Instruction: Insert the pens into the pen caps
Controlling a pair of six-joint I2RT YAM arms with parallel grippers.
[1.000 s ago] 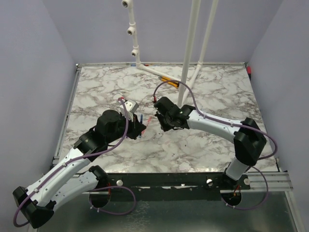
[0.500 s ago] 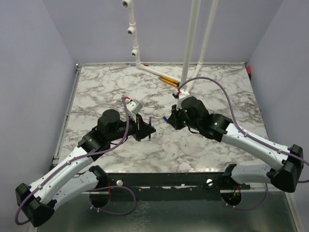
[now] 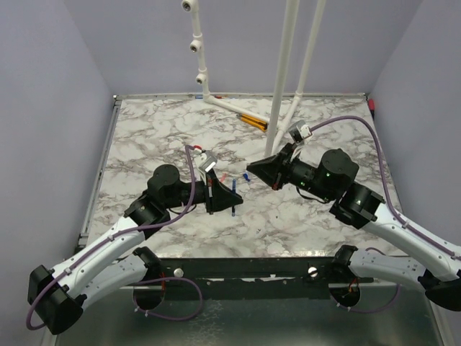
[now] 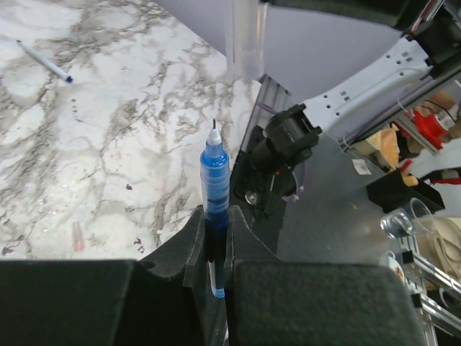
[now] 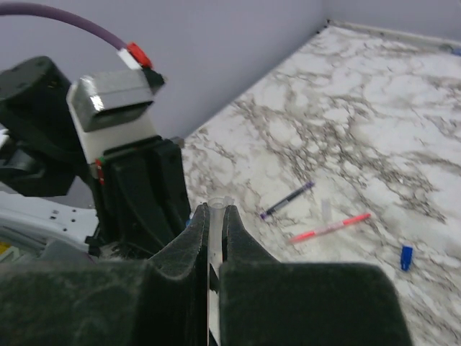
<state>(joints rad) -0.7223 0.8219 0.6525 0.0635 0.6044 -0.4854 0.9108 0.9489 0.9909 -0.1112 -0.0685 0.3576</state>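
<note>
Left claw (image 4: 216,225) gripped blue pen (image 4: 215,173), right claw (image 5: 214,218) a clear tube (image 5: 214,207) (a cap, seemingly); nib needed centring on its mouth.

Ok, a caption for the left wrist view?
Left hand shut on the blue pen, tip out over the marble table; another pen lies beyond.

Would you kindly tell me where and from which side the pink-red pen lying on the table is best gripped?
I would take the pink-red pen around mid-barrel, coming straight down from above with the jaws set across its length. It lies flat on the marble table, thin and straight, with bare marble on both long sides; the dark pen lies apart from it.
</note>
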